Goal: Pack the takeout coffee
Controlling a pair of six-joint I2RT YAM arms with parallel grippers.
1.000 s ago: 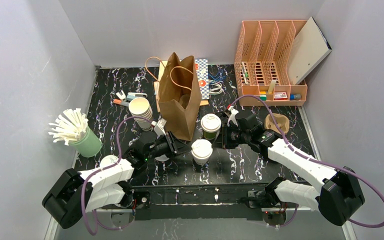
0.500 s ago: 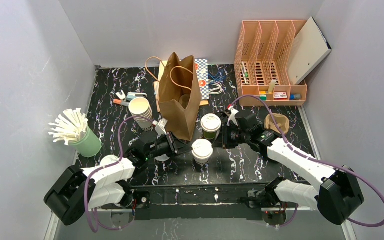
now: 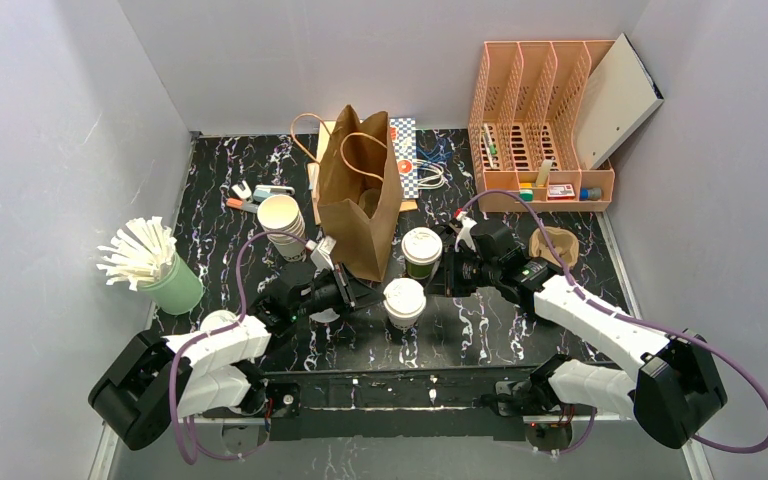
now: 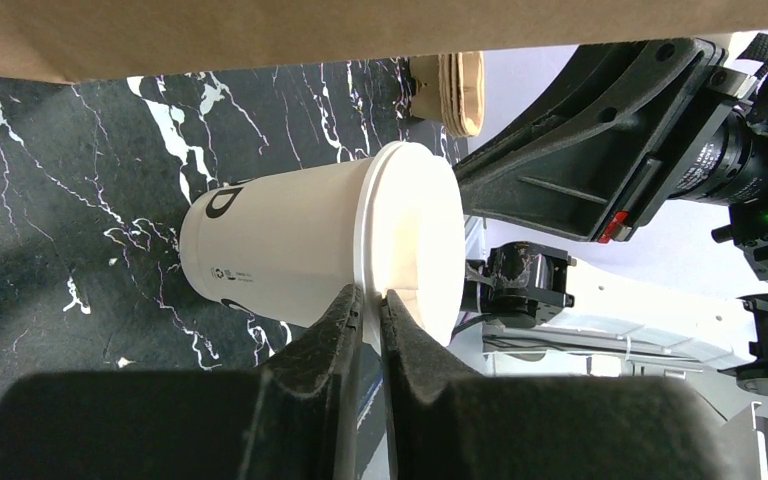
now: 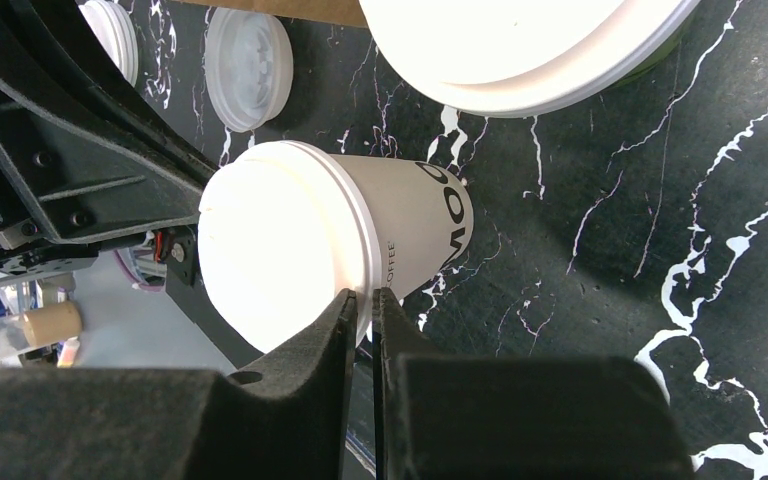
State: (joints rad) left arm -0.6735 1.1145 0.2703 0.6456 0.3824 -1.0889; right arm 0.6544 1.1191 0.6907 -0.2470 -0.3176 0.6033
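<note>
We see both lidded coffees standing upright on the black marbled tabletop (image 3: 490,335), just in front of the open brown paper bag (image 3: 360,200) and outside it. The green-sided cup (image 3: 421,252) stands by the bag's right front corner. The cream cup (image 3: 403,302) stands a little nearer the arm bases, with a small gap between the two.

The left gripper (image 3: 368,298) reaches in from the left toward the cream cup. In its wrist view the two fingers (image 4: 345,325) lie almost together, with the rim of the cream cup's lid pinched between them. Their tips are right at the rim of the cup's white lid.

The right gripper (image 3: 444,277) sits just right of the green-sided cup. Its jaws are likewise closed on the rim of the cream cup's lid.

A loose white lid (image 5: 248,68) lies flat on the marble beyond. A stack of lidless cream cups (image 3: 282,225) stands left of the bag. A green holder of white sticks (image 3: 160,270) stands by the left wall, and a peach file organiser (image 3: 540,120) stands at the far right.
</note>
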